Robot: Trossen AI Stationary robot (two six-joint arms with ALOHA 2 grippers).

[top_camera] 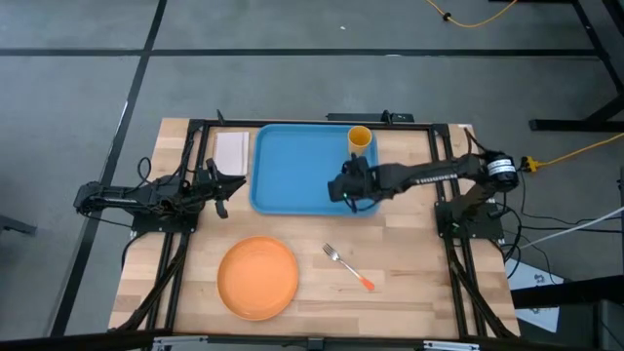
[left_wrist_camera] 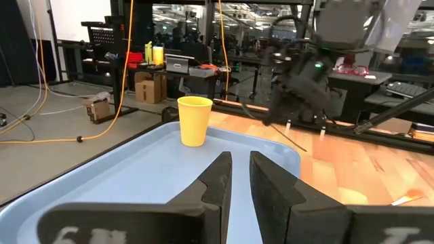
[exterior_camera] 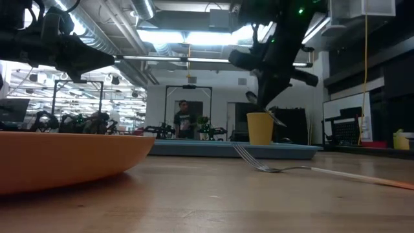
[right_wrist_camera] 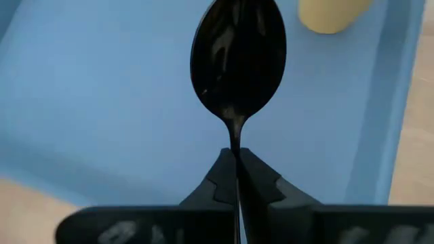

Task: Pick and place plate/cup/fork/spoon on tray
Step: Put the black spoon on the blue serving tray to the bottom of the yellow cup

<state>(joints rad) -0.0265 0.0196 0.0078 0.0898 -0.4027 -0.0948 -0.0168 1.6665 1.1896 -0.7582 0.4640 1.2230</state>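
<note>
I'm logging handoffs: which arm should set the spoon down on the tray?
The right: its gripper is shut on the spoon above the blue tray, near the cup. The left gripper waits off the tray's edge, holding nothing.

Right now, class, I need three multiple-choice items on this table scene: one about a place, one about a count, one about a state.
1. Where does the small yellow-orange cylindrical cup stand?
A. On the large blue rectangular tray
B. On the round orange plate
C. On the bare wood

2. How many tableware pieces lie on the wooden table off the tray?
A. None
B. Two
C. Four

3. What is the right gripper doing?
A. Hanging open
B. Gripping the dark spoon
C. Gripping the orange-handled fork

Answers: 1 A, the cup sits in the tray's corner; 2 B, plate and fork; 3 B, its fingers pinch the spoon's handle above the tray.
</note>
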